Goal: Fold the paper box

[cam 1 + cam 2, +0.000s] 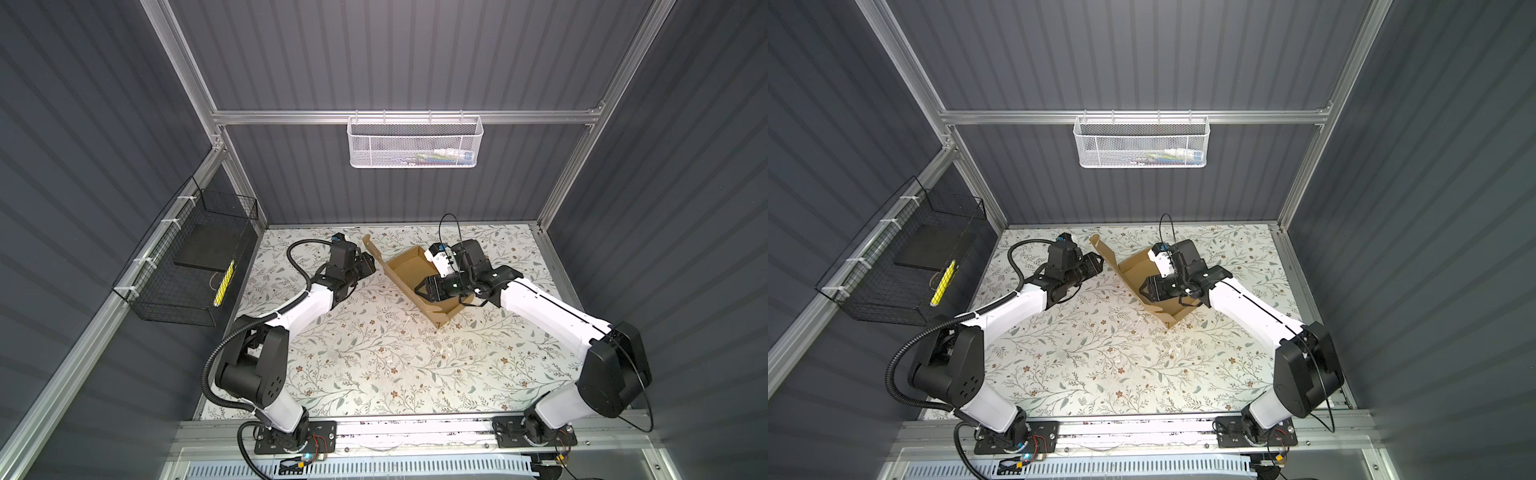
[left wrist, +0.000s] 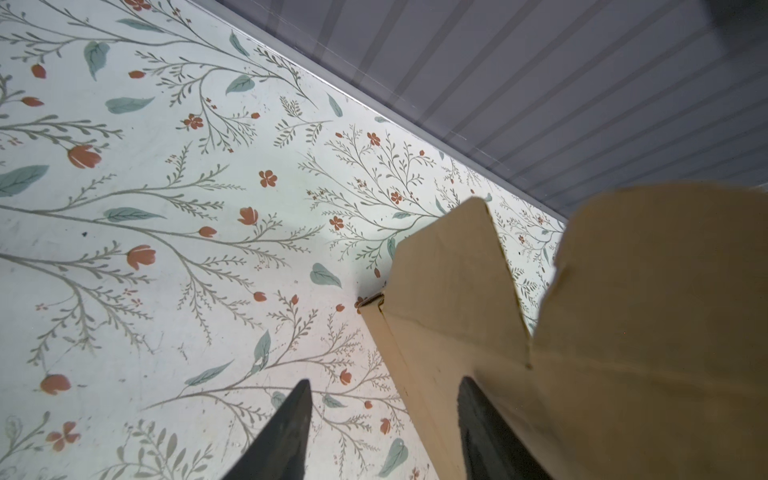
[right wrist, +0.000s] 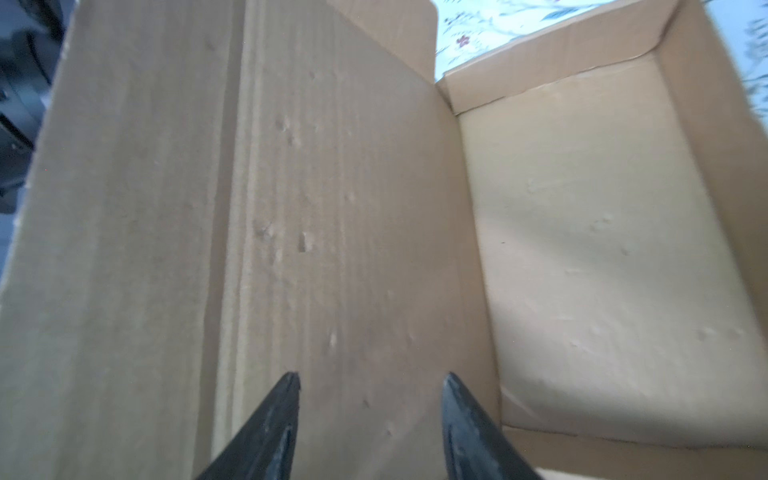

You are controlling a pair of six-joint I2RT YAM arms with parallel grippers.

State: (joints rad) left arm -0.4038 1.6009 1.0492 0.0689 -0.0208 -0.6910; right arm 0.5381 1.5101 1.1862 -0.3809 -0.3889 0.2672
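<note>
**Half-built box, a hand on either side of its tall panel**

We're at the far end of the white surface (image 1: pixel 374 353), the one printed with leafy sprigs and small red flowers. The paper box (image 1: pixel 409 270), plain brown corrugated cardboard, sits at about 12 o'clock from the middle. It's turned so that one corner points to 6 o'clock.

It's a shallow open tray with a flat floor. Low walls are folded up along the sides that show. Along its 9 o'clock side one tall panel (image 1: pixel 1104 251) stands nearly upright, with a rounded tab at its far end.

The right wrist view shows that panel's inner face (image 3: pixel 332 208) close up. You can see lengthwise creases, fine ribbing and a scatter of small dents. Beside it is the paler floor, with a neatly creased corner wall.

Now the left hand (image 1: pixel 371 266). It's just outside the tall panel, at the box's 9 o'clock, with its fingers about halfway apart and nothing between them. In its wrist view one finger (image 2: pixel 482 428) overlaps the cardboard's outer face, and I can't tell whether it touches.

The right hand (image 1: pixel 419 290) reaches in from 4 o'clock, over the tray floor, and points at the panel's inner face. It's about half open too, and it grips nothing.
</note>
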